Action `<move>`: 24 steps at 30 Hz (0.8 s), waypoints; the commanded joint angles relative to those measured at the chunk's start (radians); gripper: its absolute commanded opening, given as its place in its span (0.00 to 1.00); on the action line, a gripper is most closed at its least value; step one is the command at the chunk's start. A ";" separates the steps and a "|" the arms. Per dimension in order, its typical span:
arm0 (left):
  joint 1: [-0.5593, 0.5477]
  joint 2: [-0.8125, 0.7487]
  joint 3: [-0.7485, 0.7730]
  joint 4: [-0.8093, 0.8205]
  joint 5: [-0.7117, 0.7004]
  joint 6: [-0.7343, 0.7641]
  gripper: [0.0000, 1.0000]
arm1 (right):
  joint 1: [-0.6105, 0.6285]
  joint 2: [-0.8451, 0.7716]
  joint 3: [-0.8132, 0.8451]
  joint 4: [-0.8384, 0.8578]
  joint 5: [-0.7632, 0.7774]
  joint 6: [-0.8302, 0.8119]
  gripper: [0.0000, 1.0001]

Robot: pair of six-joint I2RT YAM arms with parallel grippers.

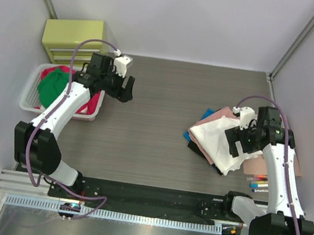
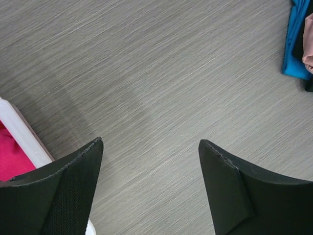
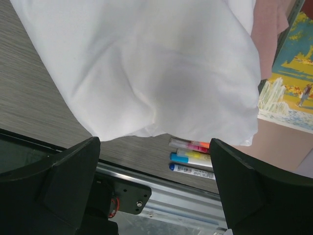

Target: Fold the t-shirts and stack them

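Step, my read: the white shirt on the stack still needs straightening.

right gripper [image 3: 154,141]: jaws spread wide, holding nothing. The white t-shirt [image 3: 146,63] lies loose just ahead of and below the fingertips, free of both fingers. It's the top layer of the stack, with a salmon-pink shirt [image 1: 224,113], a blue shirt [image 1: 208,113] and something black showing under its edges. Markers [image 3: 193,156] lie between the jaw line and the shirt's hem. The book [image 3: 293,73] is off past the right-hand finger, under the stack's corner.

left gripper [image 2: 150,142]: jaws well apart, empty, only bare table [image 2: 161,73] under and ahead of them. The basket [image 1: 31,90] rim sits right beside the left-hand finger in the wrist view. The green shirt [image 1: 52,87] and red shirt [image 1: 92,103] are inside it, crumpled, behind and to that side of the jaws.

Later move, my guess: the left swings back over the basket, drops in open and pinches one layer only. The shirts are heaped together, so there's a risk of dragging two out. The right needs to straighten the white shirt first.

Surface: grey wood-grain table, matte and flat, with lots of free area between the two grippers for spreading a shirt. Room: plain white walls [image 1: 161,12] on three sides, and a yellow-green drawer unit [image 1: 74,37] in the far corner beyond the basket.
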 commanded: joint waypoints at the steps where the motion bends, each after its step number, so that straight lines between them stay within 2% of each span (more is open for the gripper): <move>1: -0.001 0.005 0.019 0.031 -0.021 0.015 0.84 | 0.010 0.077 0.005 0.098 -0.066 0.025 1.00; 5: -0.001 0.016 0.024 0.031 -0.052 0.023 1.00 | 0.050 0.198 0.041 0.135 -0.089 0.053 1.00; 13: -0.001 0.008 0.018 0.032 -0.056 0.038 1.00 | 0.075 0.408 0.005 0.267 -0.094 0.082 1.00; 17: -0.001 0.008 0.019 0.031 -0.058 0.038 1.00 | 0.075 0.515 -0.020 0.267 -0.123 0.093 1.00; 24: -0.001 0.005 0.021 0.029 -0.056 0.040 1.00 | 0.075 0.519 0.005 0.254 -0.152 0.083 1.00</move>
